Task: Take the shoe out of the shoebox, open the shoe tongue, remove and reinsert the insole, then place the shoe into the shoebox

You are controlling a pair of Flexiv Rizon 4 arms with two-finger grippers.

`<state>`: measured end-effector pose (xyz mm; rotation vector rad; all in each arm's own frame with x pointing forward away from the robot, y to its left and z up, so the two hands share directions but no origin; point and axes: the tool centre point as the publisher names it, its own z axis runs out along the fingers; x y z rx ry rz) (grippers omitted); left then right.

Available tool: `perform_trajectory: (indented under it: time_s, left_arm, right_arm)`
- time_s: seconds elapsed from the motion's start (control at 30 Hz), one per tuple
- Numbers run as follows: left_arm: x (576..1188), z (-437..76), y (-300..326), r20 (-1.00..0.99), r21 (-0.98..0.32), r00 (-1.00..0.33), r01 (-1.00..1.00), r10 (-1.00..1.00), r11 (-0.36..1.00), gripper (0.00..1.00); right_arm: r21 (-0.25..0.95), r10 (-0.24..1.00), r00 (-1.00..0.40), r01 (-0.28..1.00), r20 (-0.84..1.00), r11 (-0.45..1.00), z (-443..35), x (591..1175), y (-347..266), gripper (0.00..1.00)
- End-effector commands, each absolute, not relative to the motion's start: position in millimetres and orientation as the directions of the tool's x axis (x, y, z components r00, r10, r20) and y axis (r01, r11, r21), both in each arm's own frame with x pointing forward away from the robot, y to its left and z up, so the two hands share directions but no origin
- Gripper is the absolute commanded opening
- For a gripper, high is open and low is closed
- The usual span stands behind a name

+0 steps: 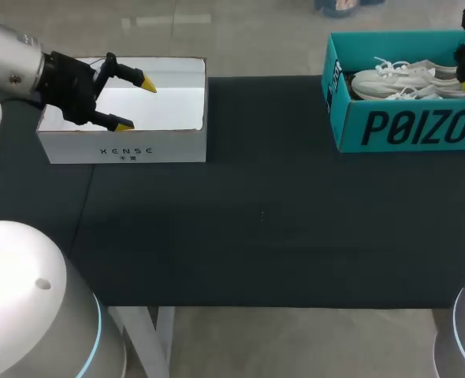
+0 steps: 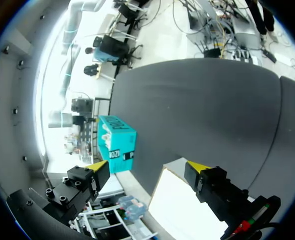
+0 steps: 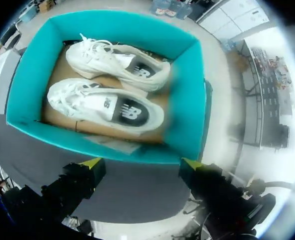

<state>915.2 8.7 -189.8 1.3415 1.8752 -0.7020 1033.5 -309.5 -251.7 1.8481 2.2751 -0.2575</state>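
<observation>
Dark worktop (image 1: 256, 228) carries two boxes: a white box (image 1: 126, 146) far left and a teal shoebox (image 1: 406, 126) far right. Two white shoes (image 3: 107, 107) lie side by side in the shoebox on brown card, laces up.

This fits either end of the job: shoes waiting to come out, or back in after the insole work. Can't settle which from here.

If a grasp on a shoe is due: come straight down, keep fingers clear of the shoebox walls, grip across heel or mid-body rather than laces, and lift level so the neighbouring shoe doesn't drag.

Right gripper (image 3: 140, 162) hangs above the shoebox's edge, fingers spread wide, holding and touching nothing. Left gripper (image 1: 130, 102) sits over the white box, also released, nothing between the fingers.
</observation>
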Motion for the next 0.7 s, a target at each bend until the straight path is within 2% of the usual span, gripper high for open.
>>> perform_trajectory:
  time_s: [0.03, 0.27, 0.4, 0.53, 0.7]
  left_arm:
    - [915.4, -189.3, 8.7, -0.8, -0.023, -0.204, 0.95, 0.564, 0.312, 1.0]
    - [915.4, -189.3, 8.7, -0.8, -0.023, -0.204, 0.95, 0.564, 0.312, 1.0]
    - [935.7, -199.0, -14.8, -0.76, -0.056, -0.4, 0.826, 0.513, 0.561, 1.0]
    - [946.7, -201.0, -15.4, -0.73, -0.074, -0.495, 0.742, 0.471, 0.666, 1.0]
    - [963.5, -185.1, -26.0, -0.718, -0.094, -0.623, 0.529, 0.31, 0.844, 1.0]
  right_arm:
    - [0.301, 0.901, -0.341, 0.859, -0.267, 0.414, -256.2, 978.4, -313.6, 1.0]
    - [0.278, 0.91, -0.296, 0.884, -0.29, 0.376, -249.0, 974.4, -307.5, 1.0]
    - [0.222, 0.929, -0.242, 0.925, -0.28, 0.308, -246.1, 976.0, -304.6, 1.0]
    - [0.212, 0.935, -0.236, 0.932, -0.266, 0.295, -244.5, 975.5, -304.0, 1.0]
    - [0.197, 0.932, -0.247, 0.933, -0.264, 0.303, -248.3, 974.9, -300.9, 1.0]
